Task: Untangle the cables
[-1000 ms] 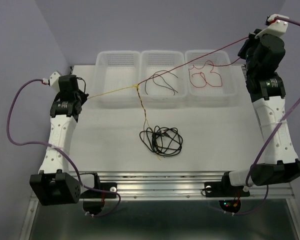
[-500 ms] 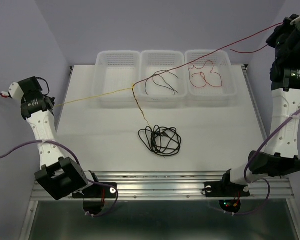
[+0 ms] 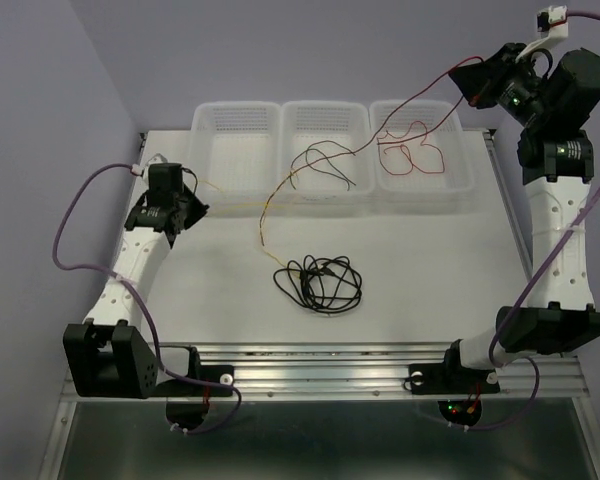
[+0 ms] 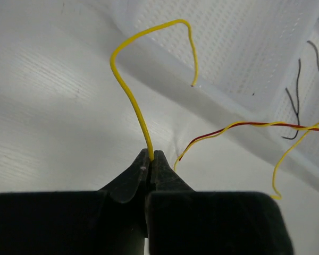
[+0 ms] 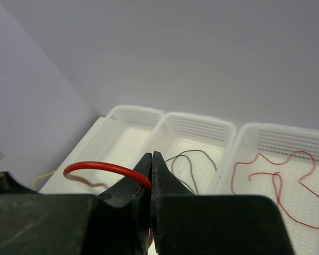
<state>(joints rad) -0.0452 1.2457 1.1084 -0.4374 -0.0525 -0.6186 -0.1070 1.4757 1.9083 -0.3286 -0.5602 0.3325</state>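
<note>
My left gripper (image 4: 150,159) is clenched on the yellow cable (image 4: 128,93), low over the table (image 3: 210,290) near the left basket (image 3: 235,140), with that arm stretched forward. From above, the yellow strand is faint where it twists with the red cable (image 5: 95,164). A black cable bundle (image 3: 320,283) lies mid-table. My right gripper (image 5: 151,159), raised high, pinches the red cable; the gripped end is hidden.
</note>
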